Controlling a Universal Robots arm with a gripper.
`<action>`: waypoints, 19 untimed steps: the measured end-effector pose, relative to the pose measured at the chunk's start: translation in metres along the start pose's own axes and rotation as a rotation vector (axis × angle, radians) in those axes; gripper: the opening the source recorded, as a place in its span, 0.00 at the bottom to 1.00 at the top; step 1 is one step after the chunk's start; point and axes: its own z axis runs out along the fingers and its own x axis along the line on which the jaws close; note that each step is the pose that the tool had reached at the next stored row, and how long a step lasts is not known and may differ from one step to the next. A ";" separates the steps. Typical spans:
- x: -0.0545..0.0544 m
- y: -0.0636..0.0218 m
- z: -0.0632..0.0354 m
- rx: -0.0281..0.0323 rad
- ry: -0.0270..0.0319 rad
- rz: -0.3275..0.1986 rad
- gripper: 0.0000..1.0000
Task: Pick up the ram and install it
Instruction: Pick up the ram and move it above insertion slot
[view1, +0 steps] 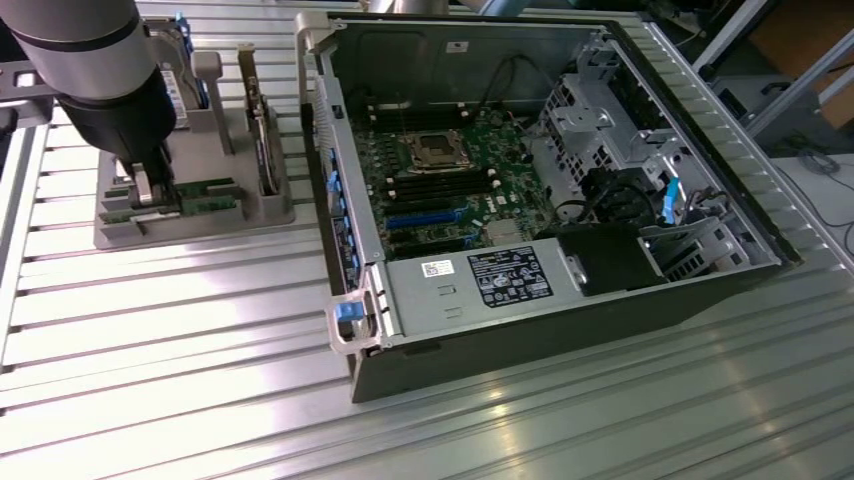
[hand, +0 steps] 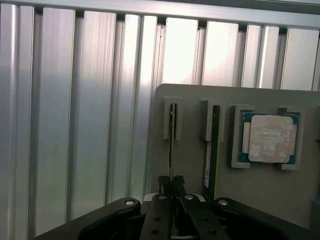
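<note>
Upper left of ext. view: your gripper is down in the grey tray; fingers nearly closed, pinching the ram edge-on; its long axis runs straight out from the fingertips; twin stick just beside.

Tabletop: ribbed aluminium slats, bright with glare.
On it, exterior view's left: grey holder block, sitting flat.
On it, centre to exterior view's right: open computer case, near the holder block, not touching.
</note>
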 end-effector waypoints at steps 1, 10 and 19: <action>0.000 0.0000 -0.0012 0.0001 -0.0001 0.000 0.13; 0.000 0.0000 -0.0085 0.0000 0.0000 0.000 0.13; 0.000 0.0000 -0.0206 0.0000 0.0000 0.000 0.13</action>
